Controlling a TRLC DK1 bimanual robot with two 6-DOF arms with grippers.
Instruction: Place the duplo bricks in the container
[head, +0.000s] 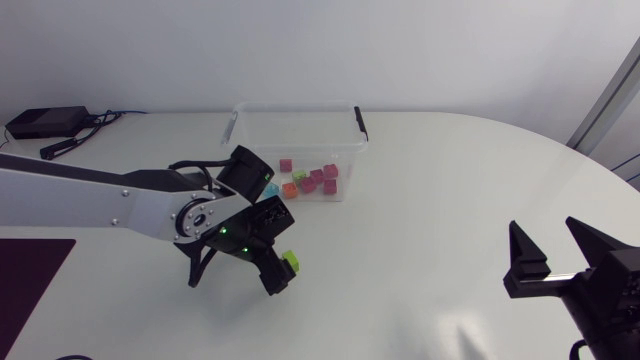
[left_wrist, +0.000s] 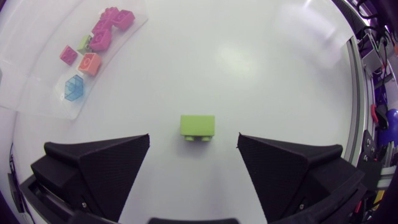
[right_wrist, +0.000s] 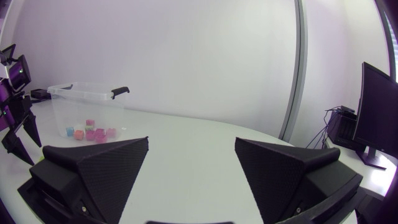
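The white table (head: 440, 190) curved round at its far edge and lay under soft, even light. A small black box (head: 44, 122) with cables (head: 100, 120) sat at its far left corner, and a dark maroon mat (head: 25, 285) lay at its near left.

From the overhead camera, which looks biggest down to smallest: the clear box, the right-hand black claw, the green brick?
1. clear container
2. right gripper, perhaps enlarged by nearness to the camera
3. green brick
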